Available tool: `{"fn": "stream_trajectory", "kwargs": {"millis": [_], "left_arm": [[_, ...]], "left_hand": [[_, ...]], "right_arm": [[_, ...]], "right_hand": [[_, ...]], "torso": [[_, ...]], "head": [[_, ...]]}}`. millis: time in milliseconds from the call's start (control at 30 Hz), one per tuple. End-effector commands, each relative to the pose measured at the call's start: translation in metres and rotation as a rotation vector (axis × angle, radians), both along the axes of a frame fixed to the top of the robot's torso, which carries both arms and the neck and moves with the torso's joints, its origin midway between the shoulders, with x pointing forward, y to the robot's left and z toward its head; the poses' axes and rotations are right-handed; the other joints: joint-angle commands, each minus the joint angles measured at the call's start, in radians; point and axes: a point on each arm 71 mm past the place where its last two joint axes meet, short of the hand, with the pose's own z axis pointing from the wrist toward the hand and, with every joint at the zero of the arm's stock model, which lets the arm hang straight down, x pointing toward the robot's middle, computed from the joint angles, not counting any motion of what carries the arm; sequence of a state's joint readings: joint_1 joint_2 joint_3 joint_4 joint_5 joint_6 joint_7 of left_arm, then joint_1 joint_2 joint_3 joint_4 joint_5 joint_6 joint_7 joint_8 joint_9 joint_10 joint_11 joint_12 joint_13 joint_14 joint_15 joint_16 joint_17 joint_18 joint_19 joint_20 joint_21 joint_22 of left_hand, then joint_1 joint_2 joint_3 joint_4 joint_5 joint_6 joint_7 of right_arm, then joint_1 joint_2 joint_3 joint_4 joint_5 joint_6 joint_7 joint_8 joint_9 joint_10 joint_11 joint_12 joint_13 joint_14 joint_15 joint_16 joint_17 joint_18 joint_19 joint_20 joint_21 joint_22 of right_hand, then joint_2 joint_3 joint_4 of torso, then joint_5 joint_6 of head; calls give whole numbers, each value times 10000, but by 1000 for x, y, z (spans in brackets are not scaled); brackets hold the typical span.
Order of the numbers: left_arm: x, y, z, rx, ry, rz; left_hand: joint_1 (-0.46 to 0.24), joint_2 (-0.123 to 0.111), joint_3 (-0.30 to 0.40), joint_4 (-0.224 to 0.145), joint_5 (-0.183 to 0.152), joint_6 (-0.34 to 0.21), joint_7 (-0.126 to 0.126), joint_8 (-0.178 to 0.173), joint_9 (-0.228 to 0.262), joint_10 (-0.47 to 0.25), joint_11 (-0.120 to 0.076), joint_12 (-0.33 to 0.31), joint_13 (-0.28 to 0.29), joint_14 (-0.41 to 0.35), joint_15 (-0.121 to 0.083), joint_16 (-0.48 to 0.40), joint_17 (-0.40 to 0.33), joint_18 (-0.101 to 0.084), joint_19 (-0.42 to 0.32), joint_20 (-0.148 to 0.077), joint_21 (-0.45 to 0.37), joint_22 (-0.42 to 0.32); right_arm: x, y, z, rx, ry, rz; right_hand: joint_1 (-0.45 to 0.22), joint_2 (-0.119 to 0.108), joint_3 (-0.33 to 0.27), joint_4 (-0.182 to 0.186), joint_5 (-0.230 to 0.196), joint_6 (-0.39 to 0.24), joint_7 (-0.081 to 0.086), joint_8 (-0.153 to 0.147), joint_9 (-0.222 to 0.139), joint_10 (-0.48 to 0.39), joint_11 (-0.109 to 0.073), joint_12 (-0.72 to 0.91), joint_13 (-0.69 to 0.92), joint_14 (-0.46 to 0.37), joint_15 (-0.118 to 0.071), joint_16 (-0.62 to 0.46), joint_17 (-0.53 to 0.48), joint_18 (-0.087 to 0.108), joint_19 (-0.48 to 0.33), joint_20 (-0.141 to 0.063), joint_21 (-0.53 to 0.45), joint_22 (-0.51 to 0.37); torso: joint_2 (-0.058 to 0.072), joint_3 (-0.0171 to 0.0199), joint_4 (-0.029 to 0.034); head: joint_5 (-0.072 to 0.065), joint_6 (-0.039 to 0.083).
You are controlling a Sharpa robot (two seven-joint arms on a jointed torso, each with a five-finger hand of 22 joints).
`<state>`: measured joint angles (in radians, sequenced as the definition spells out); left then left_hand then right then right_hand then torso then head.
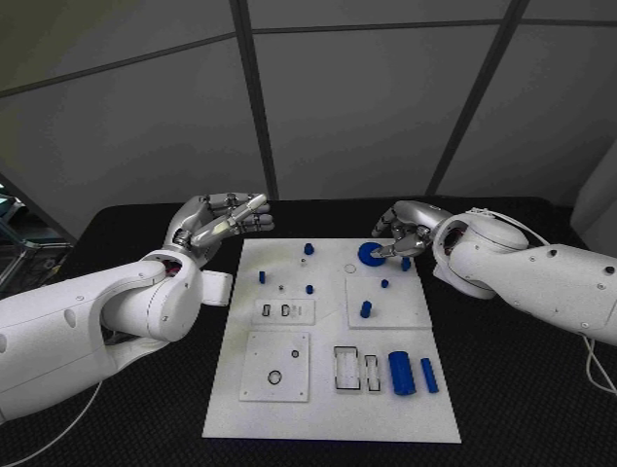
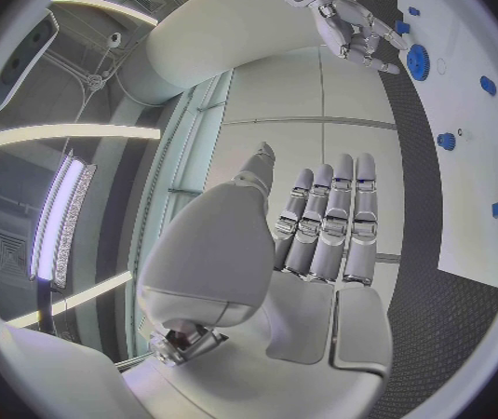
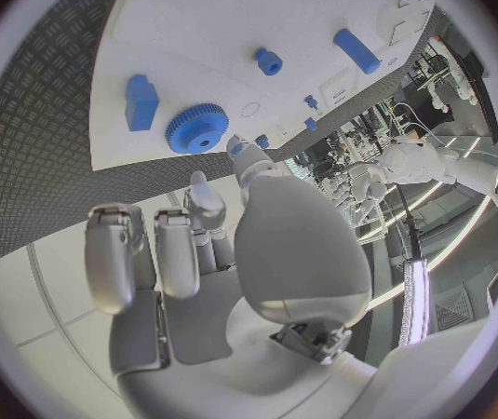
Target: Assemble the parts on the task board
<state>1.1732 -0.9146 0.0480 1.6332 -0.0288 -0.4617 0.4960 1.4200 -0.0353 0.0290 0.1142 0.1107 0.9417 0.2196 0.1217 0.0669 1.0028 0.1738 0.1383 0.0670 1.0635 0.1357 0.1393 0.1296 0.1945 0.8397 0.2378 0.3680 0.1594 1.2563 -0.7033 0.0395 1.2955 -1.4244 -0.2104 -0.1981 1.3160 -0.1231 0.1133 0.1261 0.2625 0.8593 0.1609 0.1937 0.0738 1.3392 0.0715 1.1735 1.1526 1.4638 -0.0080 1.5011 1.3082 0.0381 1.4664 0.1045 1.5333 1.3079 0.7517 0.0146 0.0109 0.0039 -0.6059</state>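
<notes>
The white task board (image 1: 330, 409) lies mid-table. A blue gear (image 1: 371, 255) sits on the board's far right part, also seen as the gear (image 3: 197, 128) and the gear (image 2: 417, 62). My right hand (image 1: 404, 233) hovers just behind it, fingers curled and holding nothing, with one fingertip (image 3: 239, 149) at the gear's rim. A small blue block (image 3: 141, 101) stands beside the gear. My left hand (image 1: 225, 222) is raised off the board's far left corner, its fingers (image 2: 330, 219) straight, side by side and empty.
Small blue pegs (image 1: 308, 248) (image 1: 366, 309) stand on the board. A thick blue cylinder (image 1: 400, 373) and a slim blue bar (image 1: 429, 375) lie near the front right, next to black-outlined slots (image 1: 348, 368). A small ring (image 1: 275, 377) lies front left.
</notes>
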Motion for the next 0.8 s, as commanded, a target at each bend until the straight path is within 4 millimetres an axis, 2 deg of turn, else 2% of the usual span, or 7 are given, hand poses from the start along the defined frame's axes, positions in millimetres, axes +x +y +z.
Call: {"fn": "stream_trajectory", "kwargs": {"millis": [33, 233, 467, 800], "left_arm": [[0, -2, 1, -25, -78, -150], [0, -2, 1, -27, -73, -158], [0, -2, 1, -26, -67, -159], [0, -2, 1, -26, -67, -159]], "left_hand": [[5, 59, 1, -39, -56, 15, 48, -39, -4, 27, 17, -43, -4, -24, -18, -67, 11, -116, -10, 72, -32, -15], [12, 68, 0, -59, -56, 31, 39, -39, -1, 44, 9, -43, -1, -10, -23, -75, 16, -114, -3, 70, -30, -18], [14, 70, 1, -62, -56, 32, 38, -40, -1, 45, 9, -44, -1, -9, -23, -77, 17, -114, -3, 70, -29, -18], [14, 70, 1, -62, -56, 32, 38, -40, -1, 45, 9, -44, -1, -9, -23, -77, 17, -114, -3, 70, -29, -18]], "right_arm": [[2, 1, -2, -289, 281, 4], [3, 5, -4, -518, 417, 95], [5, 5, -7, -747, 580, 59], [7, 6, -10, -989, 804, -11]], "right_hand": [[159, 10, -29, 86, 69, -117, 17, 78, -18, 137, 21, 389, 429, 793, 85, 76, 1177, -209, 483, 73, 57, 1904], [241, 52, -49, 120, 160, -150, 36, 160, -18, 389, 45, 956, 1036, 837, 112, 196, 1436, -217, 509, 101, 74, 1944], [272, 82, -59, 131, 296, -143, 44, 232, -16, 593, 57, 1369, 1472, 858, 127, 256, 1567, -221, 521, 117, 82, 1964], [330, 135, -39, 112, 331, -145, 50, 283, -17, 665, 65, 1552, 1670, 858, 137, 268, 1589, -219, 513, 129, 79, 1957]], "torso": [[1, -3, -3], [2, 7, -9], [-5, 2, -4], [-2, 19, -11]], "head": [[-2, -23], [63, -42], [61, -71], [66, -90]]}}
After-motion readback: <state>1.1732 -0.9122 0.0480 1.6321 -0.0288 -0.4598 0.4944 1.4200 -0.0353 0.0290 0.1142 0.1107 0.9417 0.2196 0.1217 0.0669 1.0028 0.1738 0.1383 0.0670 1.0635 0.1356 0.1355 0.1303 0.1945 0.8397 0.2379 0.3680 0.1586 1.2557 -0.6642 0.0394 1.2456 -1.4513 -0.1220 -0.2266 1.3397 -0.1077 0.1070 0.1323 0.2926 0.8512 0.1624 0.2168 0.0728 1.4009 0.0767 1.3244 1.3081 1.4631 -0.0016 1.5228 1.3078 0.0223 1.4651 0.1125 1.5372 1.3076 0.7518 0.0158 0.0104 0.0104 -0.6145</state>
